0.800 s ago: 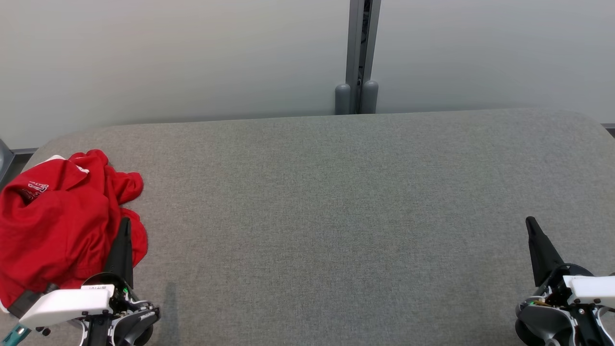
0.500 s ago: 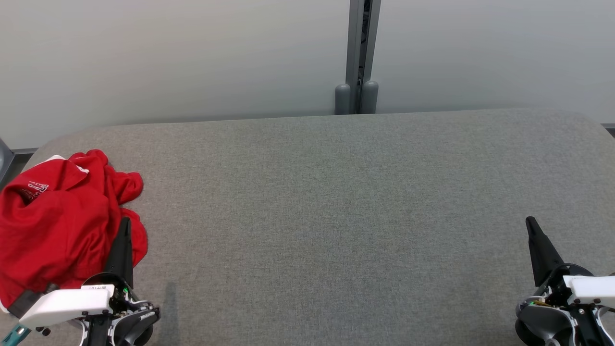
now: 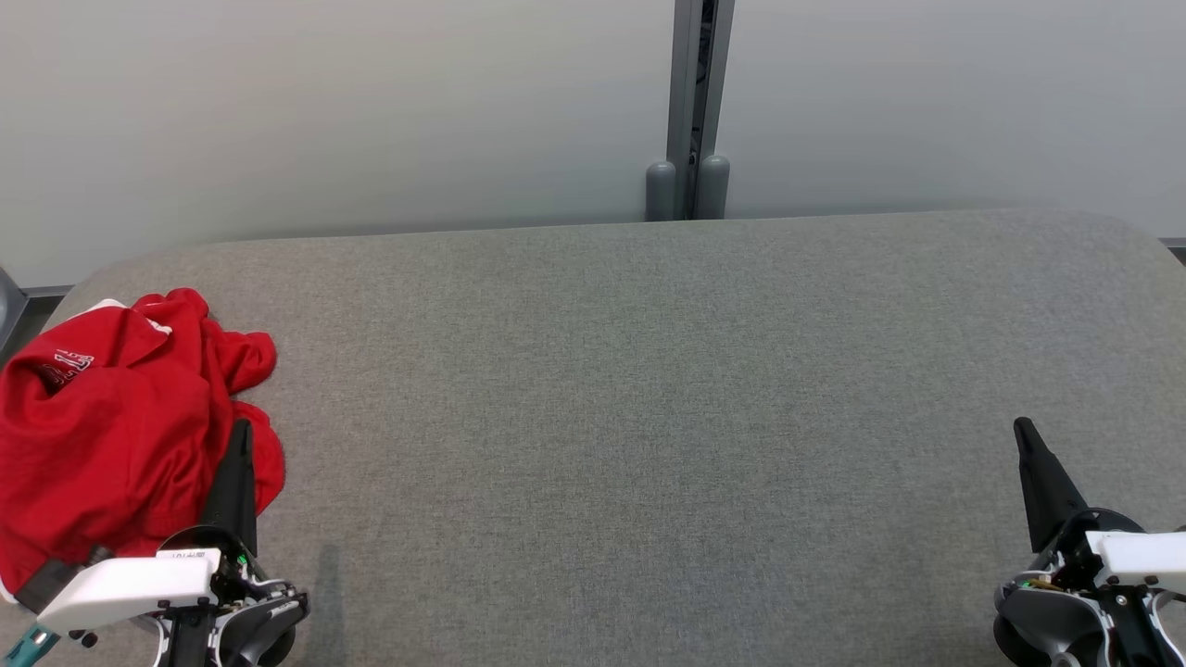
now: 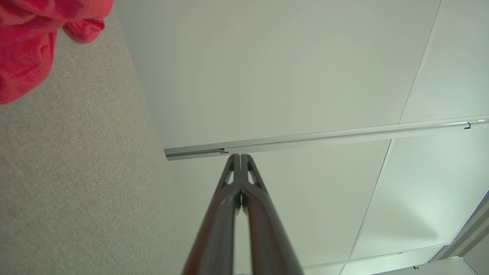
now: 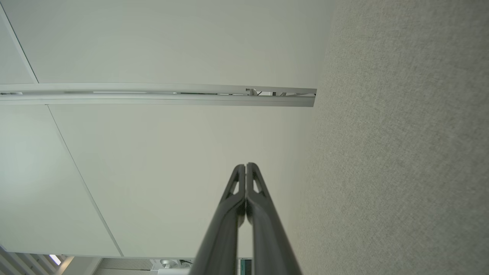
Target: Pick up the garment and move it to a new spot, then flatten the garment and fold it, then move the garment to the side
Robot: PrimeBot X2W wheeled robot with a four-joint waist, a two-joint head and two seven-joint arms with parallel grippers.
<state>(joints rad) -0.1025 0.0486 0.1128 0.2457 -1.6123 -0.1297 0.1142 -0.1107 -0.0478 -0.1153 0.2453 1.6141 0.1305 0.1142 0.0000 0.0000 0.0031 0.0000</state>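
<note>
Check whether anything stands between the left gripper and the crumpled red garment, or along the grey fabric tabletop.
Nothing visible does. The crumpled red garment lies beside the shut left gripper, on the grey fabric tabletop; nothing else rests on it toward the right.

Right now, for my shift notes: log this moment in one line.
stage: not started | red shirt: crumpled, table's left end | left gripper: shut, empty, near shirt | right gripper: shut, empty
</note>
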